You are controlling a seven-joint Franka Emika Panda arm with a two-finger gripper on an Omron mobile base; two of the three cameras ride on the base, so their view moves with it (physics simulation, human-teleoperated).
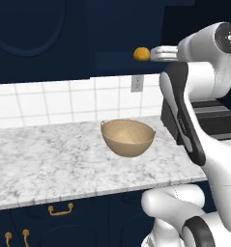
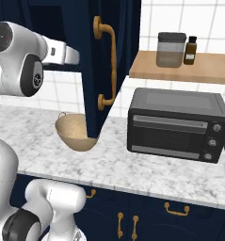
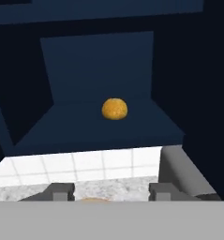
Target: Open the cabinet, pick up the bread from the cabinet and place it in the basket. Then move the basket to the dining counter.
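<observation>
With the cabinet open, I line the spread, empty gripper up on the bread at frame centre; next, advance and pinch.

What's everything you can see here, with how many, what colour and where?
bread: one, golden-orange, on the open cabinet's shelf
cabinet: one, dark navy, brass handle, door open, above the counter
basket: one, tan, on the marble counter below the cabinet
toaster oven: one, black, on the counter right of the basket
jar: one, grey, on the wooden shelf
bottle: one, brown, beside the jar
end effector: one, dark fingertips apart, facing the bread
</observation>
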